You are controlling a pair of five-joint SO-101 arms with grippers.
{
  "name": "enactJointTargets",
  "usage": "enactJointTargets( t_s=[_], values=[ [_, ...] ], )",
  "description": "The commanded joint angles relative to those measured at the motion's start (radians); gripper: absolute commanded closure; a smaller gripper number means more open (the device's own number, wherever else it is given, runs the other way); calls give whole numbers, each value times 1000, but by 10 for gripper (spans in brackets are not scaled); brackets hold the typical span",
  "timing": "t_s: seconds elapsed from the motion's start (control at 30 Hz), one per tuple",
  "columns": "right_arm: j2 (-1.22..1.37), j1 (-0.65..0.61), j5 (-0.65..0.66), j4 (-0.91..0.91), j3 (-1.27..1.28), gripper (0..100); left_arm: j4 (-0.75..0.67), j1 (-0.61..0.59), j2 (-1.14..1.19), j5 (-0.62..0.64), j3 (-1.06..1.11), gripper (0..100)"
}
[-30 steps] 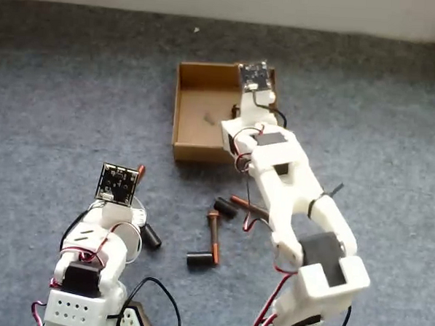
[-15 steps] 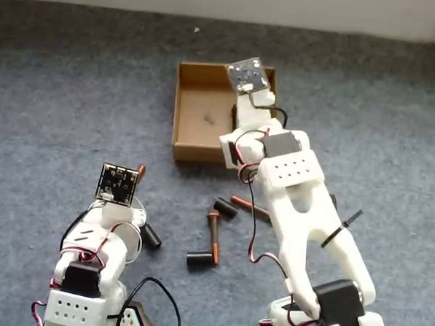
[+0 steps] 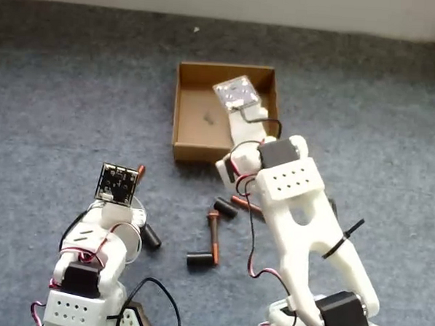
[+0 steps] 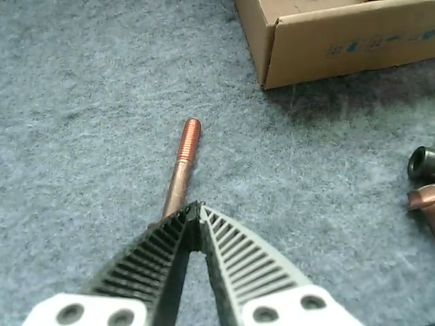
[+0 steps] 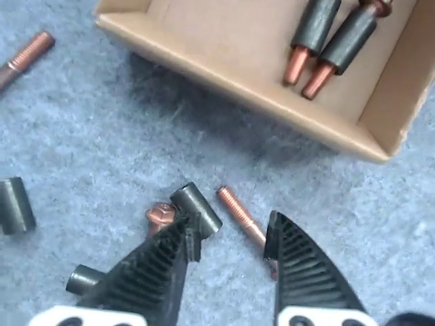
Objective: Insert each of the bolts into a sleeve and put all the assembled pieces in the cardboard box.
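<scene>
R gripper [image 5: 231, 227] part open, hovering over loose bolt [image 5: 239, 216] and sleeve [image 5: 197, 206] beside box [image 5: 224, 81]; two assembled pieces [image 5: 343, 42] inside. L gripper [image 4: 199, 207] pressed closed, another bolt [image 4: 183, 159] at its tips.

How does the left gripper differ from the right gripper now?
The left gripper is shut and empty; the right gripper is open and empty. The left has a loose bolt at its tips; the right hangs over a loose sleeve. Both are dark and ribbed.
</scene>
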Motion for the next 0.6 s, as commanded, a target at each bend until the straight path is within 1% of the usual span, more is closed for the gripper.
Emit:
enactJointTargets(
  t_s=[0.0,0.1,0.27,0.4,0.5,0.57],
  values=[
    [-47,-54,12,10,58,850,5,-8,-1,-8,19,994],
    [-47,-85,12,-42,125,850,5,-8,-1,-8,19,994],
    [-45,-87,14,-177,206,850,23,-8,-5,-8,19,994],
    [-42,-107,15,-191,222,850,25,-8,-5,-8,19,994],
    [18,-131,77,-193,219,850,25,-8,-5,-8,19,994],
    [91,-131,92,-193,216,850,25,-8,-5,-8,19,994]
  ],
)
